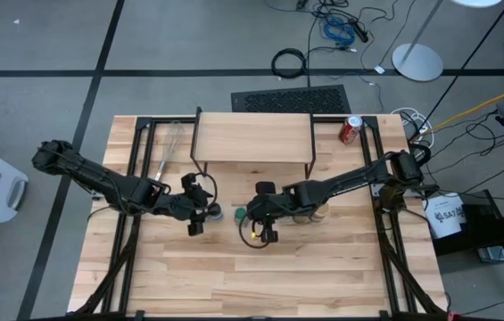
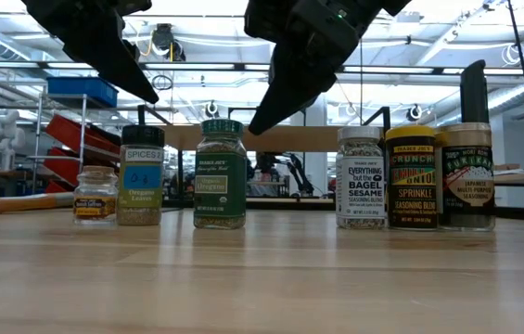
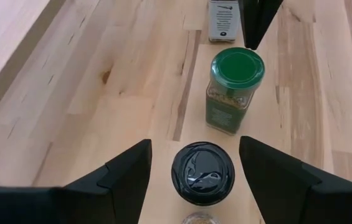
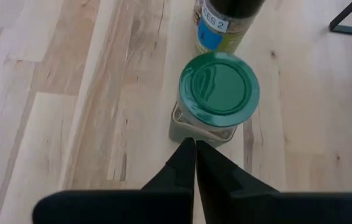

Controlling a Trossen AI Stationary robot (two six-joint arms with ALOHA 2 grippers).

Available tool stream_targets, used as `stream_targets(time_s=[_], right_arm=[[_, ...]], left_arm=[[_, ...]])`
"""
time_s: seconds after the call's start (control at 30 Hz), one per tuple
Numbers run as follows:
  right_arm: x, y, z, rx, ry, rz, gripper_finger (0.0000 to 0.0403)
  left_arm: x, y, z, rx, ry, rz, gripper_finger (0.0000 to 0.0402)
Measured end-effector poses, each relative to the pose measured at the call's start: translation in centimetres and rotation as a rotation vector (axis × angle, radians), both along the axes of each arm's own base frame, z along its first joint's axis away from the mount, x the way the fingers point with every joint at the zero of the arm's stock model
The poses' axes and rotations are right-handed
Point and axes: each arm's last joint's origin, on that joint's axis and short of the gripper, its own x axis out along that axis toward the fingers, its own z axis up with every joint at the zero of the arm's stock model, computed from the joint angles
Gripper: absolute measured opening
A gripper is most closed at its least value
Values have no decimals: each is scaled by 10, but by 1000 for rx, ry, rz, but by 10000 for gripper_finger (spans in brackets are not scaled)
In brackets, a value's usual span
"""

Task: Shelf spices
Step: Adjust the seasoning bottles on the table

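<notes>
Pale butcher-block planks run under both arms, with the shelf standing bare at the back edge. From the right wrist view, the right gripper has its fingers pressed together on nothing, tips just short of the green-lidded jar. From the left wrist view, the left gripper is spread wide around the black-lidded jar, pads clear of it. Only the low view shows the whole row of jars on the table: a small squat jar and five tall jars. From above, both arms reach inward, bent low, toward the table's middle.
</notes>
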Motion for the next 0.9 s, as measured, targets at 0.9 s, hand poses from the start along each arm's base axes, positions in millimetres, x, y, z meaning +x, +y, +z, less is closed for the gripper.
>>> stream_targets(time_s=[0.9], right_arm=[[11,-10,-29,-1,62,3,0]], left_arm=[[1,0,1,-10,-13,6,252]])
